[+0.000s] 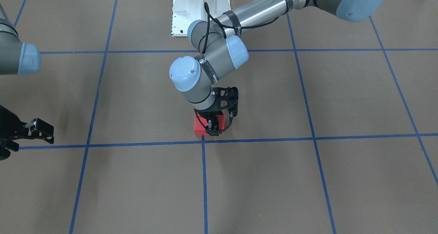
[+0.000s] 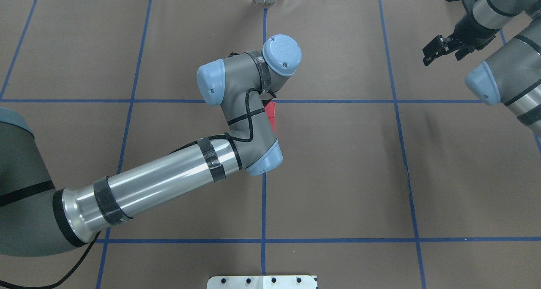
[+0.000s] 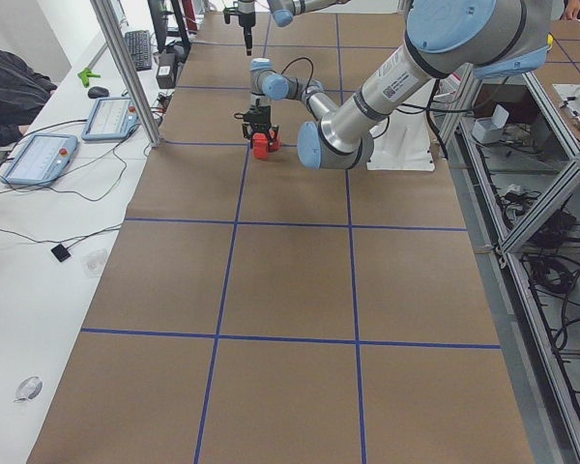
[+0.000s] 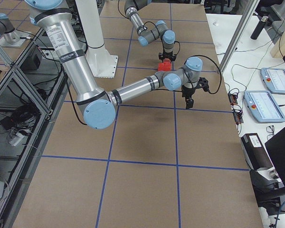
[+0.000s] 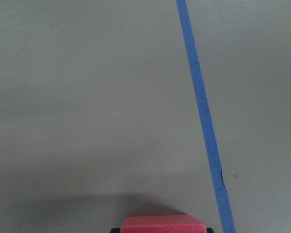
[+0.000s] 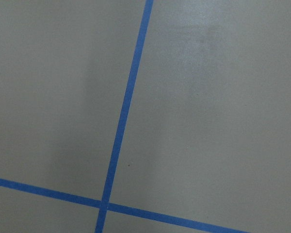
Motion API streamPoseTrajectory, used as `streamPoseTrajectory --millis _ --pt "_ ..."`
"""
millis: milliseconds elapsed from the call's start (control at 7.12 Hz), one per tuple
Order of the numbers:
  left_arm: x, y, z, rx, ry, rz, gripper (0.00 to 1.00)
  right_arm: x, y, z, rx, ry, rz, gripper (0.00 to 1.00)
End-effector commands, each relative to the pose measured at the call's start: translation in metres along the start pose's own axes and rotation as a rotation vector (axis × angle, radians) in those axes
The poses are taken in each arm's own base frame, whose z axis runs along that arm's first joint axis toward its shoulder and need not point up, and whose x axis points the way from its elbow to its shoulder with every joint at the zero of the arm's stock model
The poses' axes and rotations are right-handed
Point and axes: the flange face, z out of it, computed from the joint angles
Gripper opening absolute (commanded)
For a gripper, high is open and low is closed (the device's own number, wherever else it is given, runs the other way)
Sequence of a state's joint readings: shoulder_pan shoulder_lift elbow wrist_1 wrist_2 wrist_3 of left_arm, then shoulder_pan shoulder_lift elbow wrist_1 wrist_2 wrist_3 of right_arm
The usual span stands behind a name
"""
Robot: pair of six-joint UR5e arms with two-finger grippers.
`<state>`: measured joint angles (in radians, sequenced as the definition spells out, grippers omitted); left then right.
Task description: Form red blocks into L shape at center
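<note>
The fingers of the left gripper (image 1: 213, 127) point straight down and are opening around one of the small matte red blocks (image 1: 199, 127); in the left wrist view the block's pale red top sits at the bottom edge with a dark fingertip at each side; the block rests on or just above the matte brown floor, and I cannot tell which; red shows beside the fingers too, on the front view's left, but the wrist hides how many blocks lie there and what shape they make; the cluster lies at the center (image 1: 219, 148), just beside the crossing of the strips of blue tape (image 1: 273, 139), on the robot's side of the cross line; above the fingers the grey and silver left arm (image 2: 169, 175) reaches in from the white metal robot base (image 1: 200, 11) and covers most of the red in the overhead view; the right gripper (image 1: 41, 129) hangs well apart from the blocks, near another tape crossing, and whether its fingers are parted or closed I cannot tell.
</note>
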<state>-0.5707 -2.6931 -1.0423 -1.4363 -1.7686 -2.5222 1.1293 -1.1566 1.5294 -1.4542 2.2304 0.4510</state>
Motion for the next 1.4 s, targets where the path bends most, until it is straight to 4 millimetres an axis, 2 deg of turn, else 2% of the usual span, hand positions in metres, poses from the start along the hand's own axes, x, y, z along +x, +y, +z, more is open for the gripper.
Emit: streamPoseTrajectory --millis 0,281,561,702,842,982,1123,1263 --pt "0.000 0.000 -0.001 0.000 0.002 0.002 1.00 0.001 0.000 -0.001 0.001 0.000 0.001 0.99" --pt "0.007 -0.011 -0.005 0.019 -0.008 0.046 1.00 -0.001 -0.002 -0.003 0.004 -0.001 0.002 0.99" --pt "0.007 -0.030 -0.050 0.021 -0.001 0.207 1.00 -0.008 -0.006 -0.015 0.029 -0.011 -0.013 0.99" --pt "0.010 -0.050 -0.052 0.025 0.003 0.280 1.00 -0.007 -0.004 -0.027 0.054 -0.015 -0.020 0.99" --pt "0.008 -0.077 -0.044 0.025 0.010 0.375 1.00 -0.004 -0.001 -0.027 0.057 -0.014 -0.021 0.99" --pt "0.000 -0.118 -0.038 0.017 0.032 0.501 1.00 0.000 -0.003 -0.031 0.063 -0.009 -0.012 0.99" --pt "-0.017 -0.180 -0.019 -0.017 0.016 0.688 1.00 0.011 0.002 -0.025 0.061 0.019 -0.002 0.99" --pt "-0.055 -0.247 -0.001 -0.028 0.011 0.923 1.00 0.017 0.003 -0.023 0.074 0.057 0.003 0.99"
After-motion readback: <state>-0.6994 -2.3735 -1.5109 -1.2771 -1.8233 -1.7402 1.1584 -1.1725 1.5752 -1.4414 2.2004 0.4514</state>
